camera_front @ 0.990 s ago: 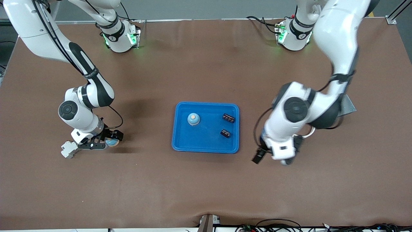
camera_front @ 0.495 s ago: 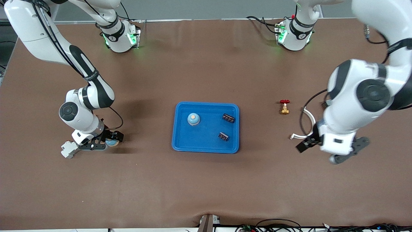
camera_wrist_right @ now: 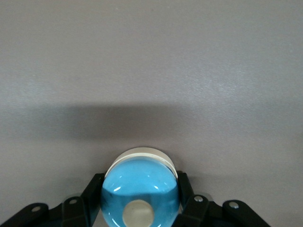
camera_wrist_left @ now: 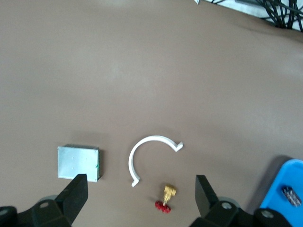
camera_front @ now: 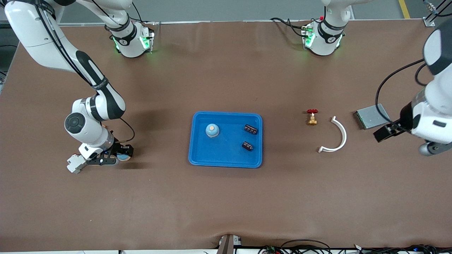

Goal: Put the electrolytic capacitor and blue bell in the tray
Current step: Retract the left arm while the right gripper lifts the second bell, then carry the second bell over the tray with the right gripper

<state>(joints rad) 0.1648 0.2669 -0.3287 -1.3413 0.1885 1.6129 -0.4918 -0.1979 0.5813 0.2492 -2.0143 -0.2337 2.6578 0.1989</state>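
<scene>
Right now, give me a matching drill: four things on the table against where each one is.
Things:
1. white curved strip
2. grey metal box
3. two black capacitors
4. blue bell outside the tray

Places:
A. between the right gripper's closed fingers, toward the right arm's end of the table
B. in the blue tray
C. beside the small red-handled brass valve
D. nearest the left arm's end, beside the open left gripper

Pairs: 1-C, 2-D, 3-B, 4-A

My right hand (camera_wrist_right: pixel 140 201) clamps a blue bell (camera_wrist_right: pixel 140 193), fingers (camera_wrist_right: pixel 185 196) pressed on both sides, above the table (camera_wrist_right: pixel 151 61).
</scene>
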